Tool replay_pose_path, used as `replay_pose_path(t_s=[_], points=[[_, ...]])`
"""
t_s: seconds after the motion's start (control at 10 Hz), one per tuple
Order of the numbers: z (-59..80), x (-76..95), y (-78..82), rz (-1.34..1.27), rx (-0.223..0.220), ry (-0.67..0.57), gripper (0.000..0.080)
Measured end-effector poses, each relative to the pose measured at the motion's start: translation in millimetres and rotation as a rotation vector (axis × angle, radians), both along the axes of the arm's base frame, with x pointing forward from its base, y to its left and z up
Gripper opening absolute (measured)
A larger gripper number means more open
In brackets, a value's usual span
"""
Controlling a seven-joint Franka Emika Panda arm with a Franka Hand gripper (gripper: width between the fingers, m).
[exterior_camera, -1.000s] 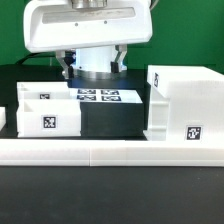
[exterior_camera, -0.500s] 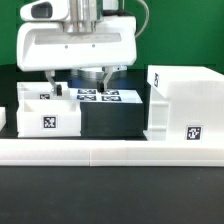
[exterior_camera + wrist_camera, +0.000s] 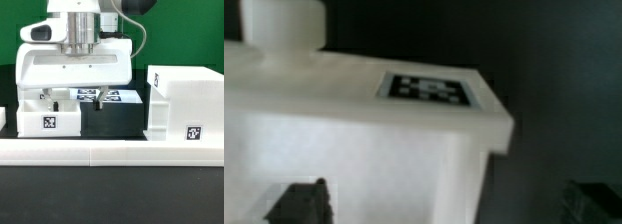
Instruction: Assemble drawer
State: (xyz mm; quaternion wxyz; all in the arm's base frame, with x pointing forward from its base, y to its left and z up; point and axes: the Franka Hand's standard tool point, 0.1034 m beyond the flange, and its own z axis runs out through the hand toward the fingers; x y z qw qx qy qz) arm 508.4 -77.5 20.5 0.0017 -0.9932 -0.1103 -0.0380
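Note:
A small white open drawer box (image 3: 45,116) with a marker tag on its front stands at the exterior view's left. A larger white drawer housing (image 3: 184,104) with tags stands at the right. My gripper (image 3: 73,97) hangs low just behind and above the small box, jaws wide apart and empty. In the wrist view the white box (image 3: 367,140) with its tag fills the left and middle of the picture. The dark fingertips (image 3: 299,203) show at the edge, one over the white part and one over the dark table; my gripper (image 3: 446,205) holds nothing.
The marker board (image 3: 118,96) lies flat behind the parts, partly hidden by my gripper. A long white rail (image 3: 110,150) runs across the front of the black table. A green wall stands behind.
The arm has come down and shifted toward the exterior view's left, from above the marker board to just over the small drawer box. The parts have not moved.

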Motion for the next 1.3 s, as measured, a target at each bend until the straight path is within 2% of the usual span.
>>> replay_pose_path(t_s=[0.2,0.4,0.5,0.6,0.7,0.8,0.9,1.0,1.3], points=[[-12.4,-3.8,-2.2,0.004,-0.012,-0.002,0.0649],[-14.9,-5.1,-4.8,-0.001,-0.014,-0.002,0.0649],[-15.0,-5.1,-4.8,-0.002,-0.014,-0.003,0.055],[-14.8,-4.7,-4.5,-0.002,-0.014,-0.003,0.0417],[-14.8,-4.7,-4.4,-0.002,-0.014,-0.003,0.0417],[-14.7,-4.5,-4.4,-0.002,-0.014,-0.003,0.0215],[-14.1,-3.7,-4.5,-0.002,-0.014,-0.004,0.0083],[-12.9,-2.6,-3.7,-0.002,-0.014,-0.006,0.004],[-8.6,0.5,4.3,0.005,-0.01,-0.007,0.004]])
